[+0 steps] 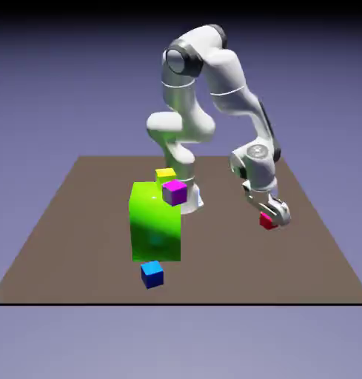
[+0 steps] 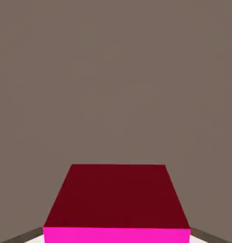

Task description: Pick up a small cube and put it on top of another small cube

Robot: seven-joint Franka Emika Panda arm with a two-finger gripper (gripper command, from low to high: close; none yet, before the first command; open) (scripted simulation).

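- Sitting closest to the near edge of the table [image 1: 222, 283] is the blue cube [image 1: 152, 274], left of the middle as the exterior view sees it. It's turned a bit, but one face points roughly at the near edge.
- Just past that, still on the exterior view's left, there's the big green block [image 1: 155, 231]. It's way bulkier than any of the cubes, with a curvy look to its shading.
- Over on the exterior view's right you've got the red cube [image 1: 267, 220], well apart from the green block. It's down low under the hand, partly hidden by it. Can't really tell if it's touching the table or a hair above it.
- Gripper [image 1: 270, 217] is clamped on that red one. In the hand view the cube sits big between the fingers, a dark red face up top and a hot pink strip along the bottom, with plain brown table beyond.
- Purple cube [image 1: 175, 192] shows up against the green block's upper right corner. No clue from here what it's resting on.
- Yellow cube [image 1: 166, 176] peeks out behind the purple one, partly covered, so same deal with its support.
- Farthest back is the base of the white arm [image 1: 189, 200], with the arm bending up and over to the right.
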